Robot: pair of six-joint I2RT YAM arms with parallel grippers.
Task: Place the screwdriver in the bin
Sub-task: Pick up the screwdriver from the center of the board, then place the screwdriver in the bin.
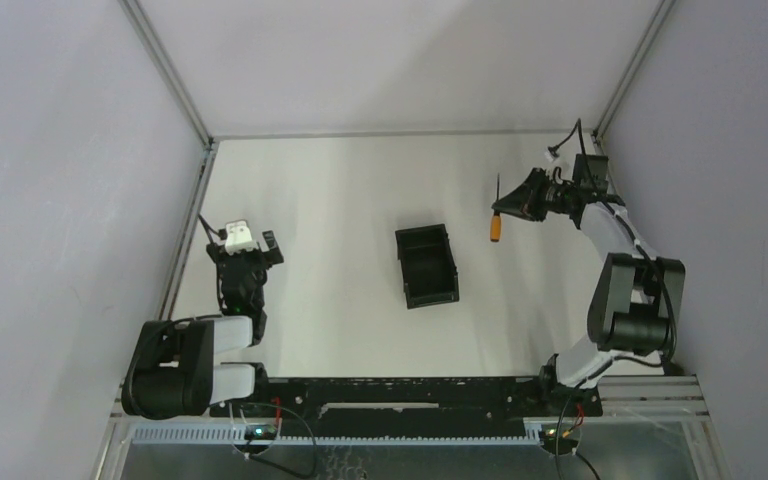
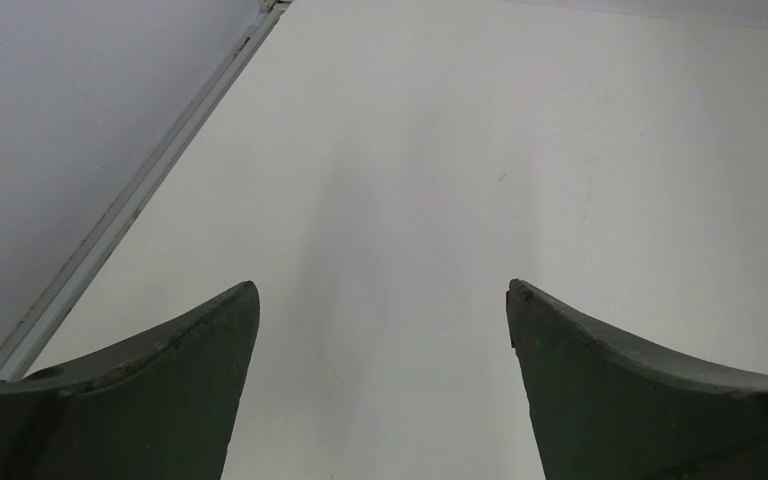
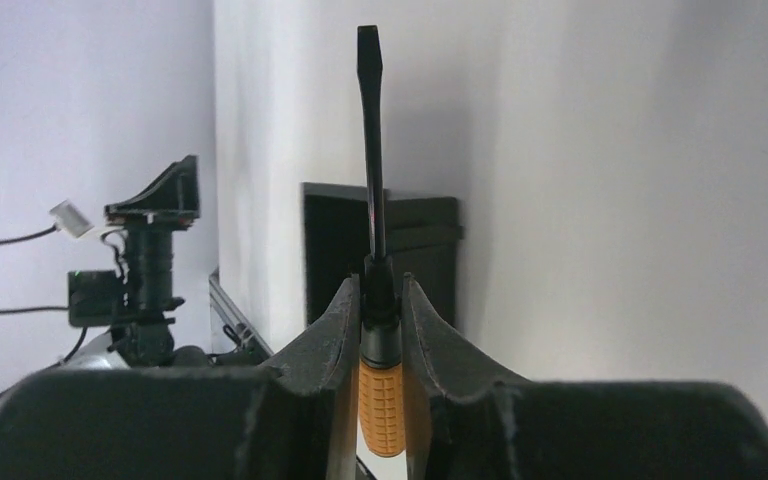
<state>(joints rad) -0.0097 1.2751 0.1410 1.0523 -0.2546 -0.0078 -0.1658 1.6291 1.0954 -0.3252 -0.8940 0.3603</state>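
**Right gripper and screwdriver.** The right gripper [image 1: 509,207] is closed tight on the screwdriver [image 1: 497,212]. In the right wrist view its 2 fingers [image 3: 335,330] press against the tool from either side, at the black collar where the shaft meets the orange handle. The right gripper [image 3: 380,300] leaves only the tool's own width between its jaws. The screwdriver [image 3: 373,190] runs straight out along the line of the fingers. Its thin black shaft and flat tip stand beyond the fingertips, and its ribbed orange handle lies back between the finger bases. In the top view the tool crosses the fingertips, with the handle end on the side nearer the arm bases and the tip on the far side.

**Bin.** The bin [image 1: 428,268] sits on the white table [image 1: 340,200], open side up and holding nothing, apart from the right gripper, on its left-arm side and somewhat nearer the bases. In the right wrist view the bin [image 3: 422,255] appears directly behind the shaft, ahead of the fingertips.

**Left gripper.** The left gripper [image 1: 250,248] is well apart from the bin. Its 2 fingers [image 2: 180,390] stand wide apart, and the left gripper [image 2: 382,330] has only bare table between them.
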